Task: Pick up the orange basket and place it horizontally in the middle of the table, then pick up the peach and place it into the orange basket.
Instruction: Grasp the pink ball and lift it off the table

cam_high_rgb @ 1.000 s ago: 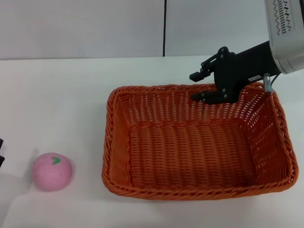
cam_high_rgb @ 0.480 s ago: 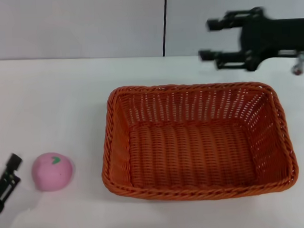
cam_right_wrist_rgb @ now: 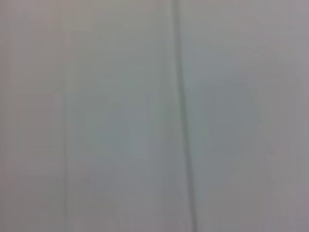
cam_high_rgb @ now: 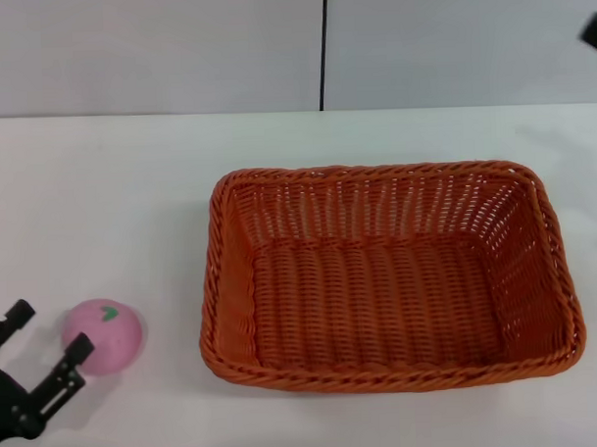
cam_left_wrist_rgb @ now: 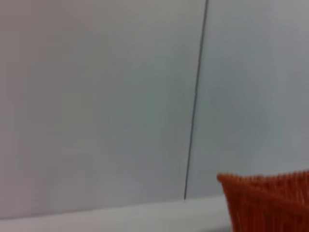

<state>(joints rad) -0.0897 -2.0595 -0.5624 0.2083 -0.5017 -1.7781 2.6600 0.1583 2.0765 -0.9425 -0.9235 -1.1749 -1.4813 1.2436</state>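
The orange basket (cam_high_rgb: 389,279) lies lengthwise across the middle of the white table (cam_high_rgb: 101,191), empty and with nothing touching it. One of its corners (cam_left_wrist_rgb: 270,200) shows in the left wrist view. The pink peach (cam_high_rgb: 106,333) sits on the table left of the basket, its leaf mark up. My left gripper (cam_high_rgb: 47,331) is open at the near left, low beside the peach. One of its fingertips (cam_high_rgb: 78,349) reaches the peach's near-left side and the other stands farther left. Only a black sliver of my right gripper (cam_high_rgb: 594,31) shows at the far right edge.
A pale wall with a dark vertical seam (cam_high_rgb: 324,46) stands behind the table. The right wrist view shows only that wall. Bare tabletop lies between the peach and the basket.
My right gripper has left the basket's far rim and pulled up and right, almost out of view. My left gripper has come in from the left to the peach.
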